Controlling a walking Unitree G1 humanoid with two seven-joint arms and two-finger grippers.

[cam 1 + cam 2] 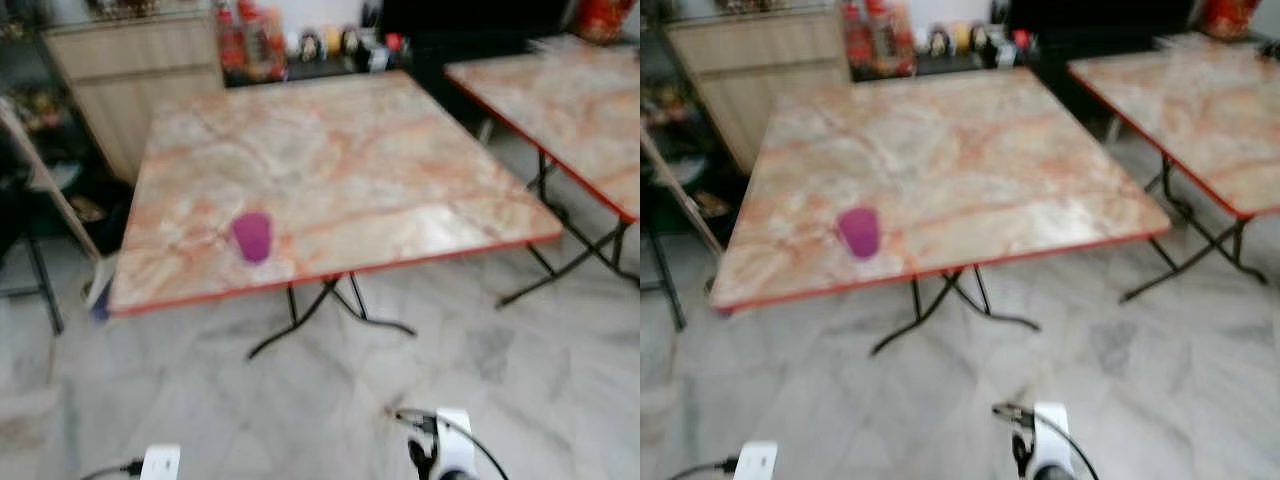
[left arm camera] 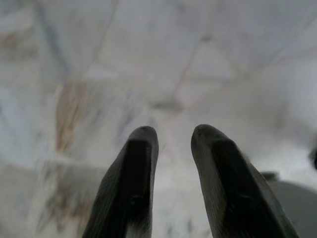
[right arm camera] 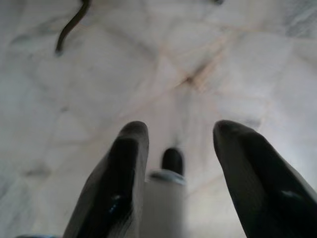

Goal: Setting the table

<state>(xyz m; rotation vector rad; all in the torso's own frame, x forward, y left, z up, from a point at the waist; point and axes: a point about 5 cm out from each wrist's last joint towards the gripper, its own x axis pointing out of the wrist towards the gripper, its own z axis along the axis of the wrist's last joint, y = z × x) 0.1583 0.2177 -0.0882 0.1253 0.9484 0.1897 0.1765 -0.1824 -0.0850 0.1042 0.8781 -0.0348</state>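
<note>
Purple cup [image 1: 252, 237] alone on our marble bench [image 1: 380, 170].
Our left end effector [image 2: 171, 136] and right end effector [image 3: 178, 131] hang apart over blurred, seemingly marble floor [image 1: 300, 410].

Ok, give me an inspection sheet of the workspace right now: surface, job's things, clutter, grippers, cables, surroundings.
Surface: marble-pattern folding table with red edge, blurred.
Job's things: purple cup upright near the table's front left.
Clutter: nothing seen on the table besides the cup.
Grippers: left gripper open, over the floor; right gripper open, over the floor, holding nothing.
Cables: black cable at the right wrist.
Surroundings: second table to the right; wooden cabinet behind left; bottles along the back; marble floor.
</note>
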